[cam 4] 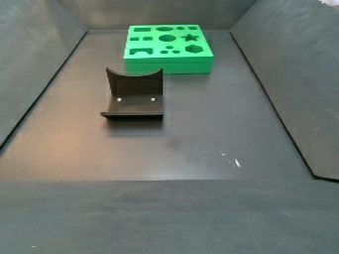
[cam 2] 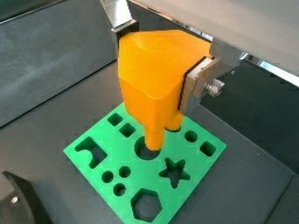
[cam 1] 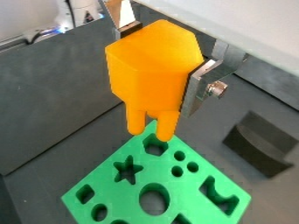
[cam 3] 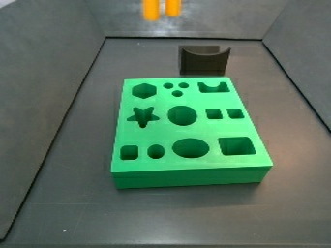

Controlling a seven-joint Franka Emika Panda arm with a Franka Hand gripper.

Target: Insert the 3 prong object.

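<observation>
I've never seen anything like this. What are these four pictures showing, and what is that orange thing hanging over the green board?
This is a robot arm with a two-fingered pincer. Two pictures come from cameras on its wrist, looking down past its silver fingers. The two others come from cameras fixed beside the table.

The pincer is shut on an orange block with prongs at its lower end, held upright in the air above a green board. In a side view only the prong tips show at the top edge.

The board lies flat on the dark floor and has cut-out holes: a star, a hexagon, circles, squares. The block is meant for one of them but is not in yet. A dark curved block stands apart from the board.
</observation>
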